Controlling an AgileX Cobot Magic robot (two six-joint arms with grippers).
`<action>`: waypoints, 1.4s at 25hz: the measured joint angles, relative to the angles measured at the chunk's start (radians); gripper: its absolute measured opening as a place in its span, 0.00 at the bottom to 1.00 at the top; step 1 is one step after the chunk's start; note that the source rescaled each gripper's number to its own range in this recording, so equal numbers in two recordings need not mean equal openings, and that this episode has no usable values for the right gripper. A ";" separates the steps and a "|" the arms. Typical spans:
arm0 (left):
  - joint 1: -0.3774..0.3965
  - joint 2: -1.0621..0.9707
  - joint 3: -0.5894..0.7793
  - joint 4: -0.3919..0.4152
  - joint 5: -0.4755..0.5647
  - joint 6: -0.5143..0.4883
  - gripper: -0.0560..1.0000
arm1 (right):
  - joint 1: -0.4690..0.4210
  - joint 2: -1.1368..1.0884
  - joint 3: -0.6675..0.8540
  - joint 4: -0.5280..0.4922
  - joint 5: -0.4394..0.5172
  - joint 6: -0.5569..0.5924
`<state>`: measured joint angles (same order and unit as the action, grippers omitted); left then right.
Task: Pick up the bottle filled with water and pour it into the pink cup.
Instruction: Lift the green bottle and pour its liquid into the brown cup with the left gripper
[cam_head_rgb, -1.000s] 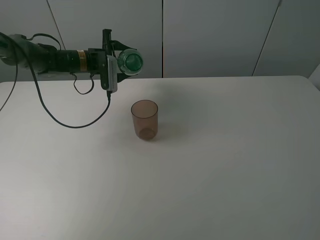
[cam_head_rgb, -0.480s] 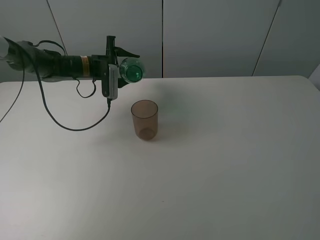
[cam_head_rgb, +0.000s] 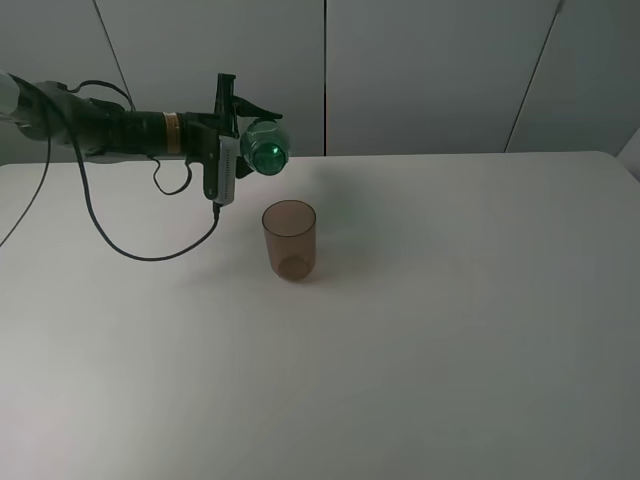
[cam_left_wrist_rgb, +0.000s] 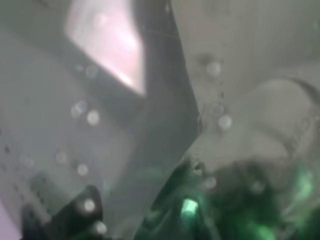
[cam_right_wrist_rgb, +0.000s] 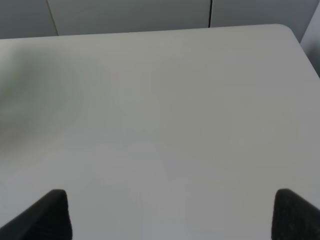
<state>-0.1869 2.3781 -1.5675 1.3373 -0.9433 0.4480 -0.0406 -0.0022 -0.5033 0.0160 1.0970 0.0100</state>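
In the exterior high view my left gripper (cam_head_rgb: 243, 141) is shut on the green bottle (cam_head_rgb: 265, 150). It holds the bottle tipped on its side in the air, one round end facing the camera. The bottle hangs above and slightly behind-left of the pink cup (cam_head_rgb: 289, 240), which stands upright on the white table (cam_head_rgb: 450, 330). The left wrist view is filled with a blurred close-up of the wet green bottle (cam_left_wrist_rgb: 240, 210). My right gripper (cam_right_wrist_rgb: 172, 215) is open over bare table; only its dark fingertips (cam_right_wrist_rgb: 52, 212) show, and it is out of the exterior view.
A black cable (cam_head_rgb: 150, 250) hangs from the left arm and loops down to the table left of the cup. The table's far edge meets grey wall panels (cam_head_rgb: 430, 70).
The left arm has shifted slightly right and lowered the bottle a little towards the cup. The cup has not moved.
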 joint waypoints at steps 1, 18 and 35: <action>-0.005 0.000 0.000 0.002 0.004 0.005 0.48 | 0.000 0.000 0.000 0.000 0.000 0.000; -0.036 0.000 -0.021 0.032 0.065 0.092 0.48 | 0.000 0.000 0.000 0.000 0.000 0.000; -0.042 0.000 -0.037 0.066 0.114 0.155 0.48 | 0.000 0.000 0.000 0.000 0.000 0.000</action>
<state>-0.2294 2.3781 -1.6045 1.4028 -0.8295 0.6033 -0.0406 -0.0022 -0.5033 0.0160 1.0970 0.0100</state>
